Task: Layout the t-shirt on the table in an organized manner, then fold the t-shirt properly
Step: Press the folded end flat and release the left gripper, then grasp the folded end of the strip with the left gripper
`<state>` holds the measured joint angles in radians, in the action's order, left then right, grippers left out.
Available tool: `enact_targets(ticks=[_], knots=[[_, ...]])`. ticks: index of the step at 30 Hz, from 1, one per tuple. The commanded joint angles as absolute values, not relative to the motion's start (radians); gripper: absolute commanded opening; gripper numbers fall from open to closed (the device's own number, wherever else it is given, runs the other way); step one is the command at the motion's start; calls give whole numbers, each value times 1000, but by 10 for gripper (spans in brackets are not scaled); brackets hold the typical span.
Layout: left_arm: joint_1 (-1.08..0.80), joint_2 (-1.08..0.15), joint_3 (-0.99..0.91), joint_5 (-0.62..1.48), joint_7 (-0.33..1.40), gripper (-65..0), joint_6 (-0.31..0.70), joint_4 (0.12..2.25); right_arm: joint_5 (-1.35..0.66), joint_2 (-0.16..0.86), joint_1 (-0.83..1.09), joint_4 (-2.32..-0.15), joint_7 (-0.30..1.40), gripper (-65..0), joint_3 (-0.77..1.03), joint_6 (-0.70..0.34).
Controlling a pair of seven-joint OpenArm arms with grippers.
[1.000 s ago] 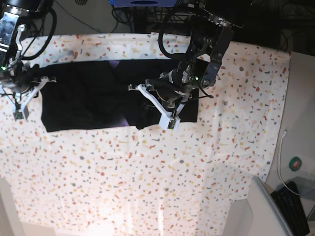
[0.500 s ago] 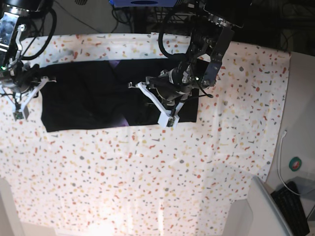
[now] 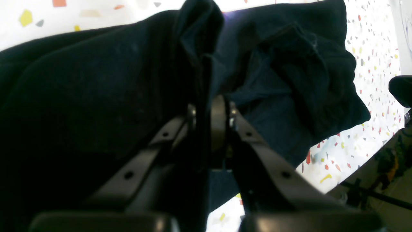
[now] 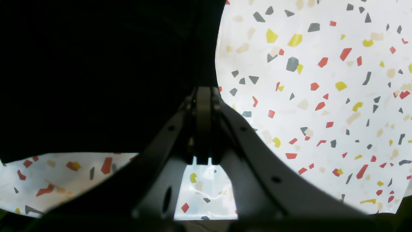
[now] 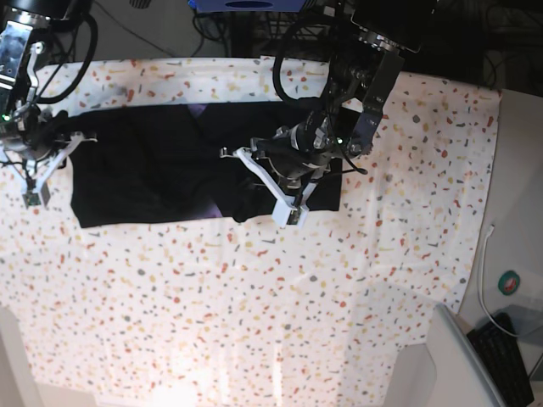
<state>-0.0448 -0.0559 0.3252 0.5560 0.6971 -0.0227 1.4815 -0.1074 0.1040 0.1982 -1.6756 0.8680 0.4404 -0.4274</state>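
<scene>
Since a moment ago, the left gripper [image 5: 270,185] has held still, pinching a bunched fold of the black t-shirt [image 5: 153,174] between its closed fingers. Beneath it, the shirt is lying on the speckled table [image 5: 254,305]. The right gripper [image 4: 203,129] is resting closed at one end of the shirt.

t-shirt [image 5: 153,174] spread flat on far half of table [image 5: 254,305]; near half bare
</scene>
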Motion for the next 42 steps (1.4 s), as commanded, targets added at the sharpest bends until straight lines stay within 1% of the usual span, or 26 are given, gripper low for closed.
enact_targets(ticks=[1, 7, 8, 9, 11, 13, 15, 17, 21, 23, 25, 29, 30, 31, 32, 33, 34, 37, 38, 39, 40, 42], knots=[[-30, -50, 326, 573, 682, -650, -12, 1498, -114, 116, 191, -1693, 854, -650, 444, -430], [-30, -50, 326, 573, 682, -650, -12, 1498, -114, 116, 189, -1693, 854, -650, 444, -430], [-30, -50, 326, 573, 682, -640, -12, 1498, -114, 116, 189, -1693, 854, -650, 444, -430], [-30, -50, 326, 573, 682, -584, -12, 1498, -114, 116, 189, -1693, 854, -650, 444, -430], [-30, -44, 326, 575, 682, -494, -12, 1498, -114, 116, 189, -1693, 854, -650, 444, -430], [-28, -24, 326, 570, 682, -429, -12, 1497, -114, 116, 189, -1693, 854, -650, 444, -430], [-15, -5, 331, 570, 682, -385, -12, 1486, -114, 116, 189, -1693, 854, -650, 443, -430], [18, 12, 380, 570, 687, -370, -10, 1443, -114, 116, 189, -1693, 854, -650, 443, -430], [90, 18, 518, 575, 687, -375, -10, 1353, -114, 116, 189, -1695, 854, -650, 443, -430], [96, 18, 527, 575, 685, -375, -10, 1360, -114, 116, 189, -1699, 854, -650, 446, -430], [71, 10, 483, 575, 685, -375, -10, 1417, -116, 116, 189, -1704, 854, -650, 449, -430], [-53, -85, 294, 576, 687, -380, -10, 1600, -134, 99, 179, -1732, 863, -650, 521, -432], [-88, -108, 236, 576, 687, -393, -10, 1635, -162, 90, 176, -1732, 865, -650, 539, -432], [-125, -133, 171, 576, 687, -425, -8, 1661, -197, 87, 176, -1732, 874, -650, 555, -432], [-160, -156, 104, 576, 687, -487, -7, 1682, -240, 91, 174, -1730, 894, -650, 568, -432], [-194, -177, 36, 576, 687, -573, -5, 1695, -295, 99, 174, -1725, 915, -639, 575, -433], [-225, -199, -30, 576, 685, -650, -5, 1699, -352, 111, 174, -1724, 934, -530, 579, -437], [-298, -245, -208, 568, 682, -650, -5, 1687, -530, 143, 174, -1722, 954, -180, 584, -499], [-314, -257, -254, 568, 682, -650, -5, 1675, -575, 153, 176, -1713, 952, -83, 584, -526], [-326, -271, -286, 567, 682, -650, -5, 1656, -613, 163, 176, -1693, 952, -12, 582, -561], [-334, -283, -303, 567, 680, -650, -5, 1639, -639, 173, 170, -1667, 947, 0, 579, -591], [-335, -303, -326, 567, 680, -650, -5, 1601, -657, 186, 130, -1580, 946, 0, 578, -648]])
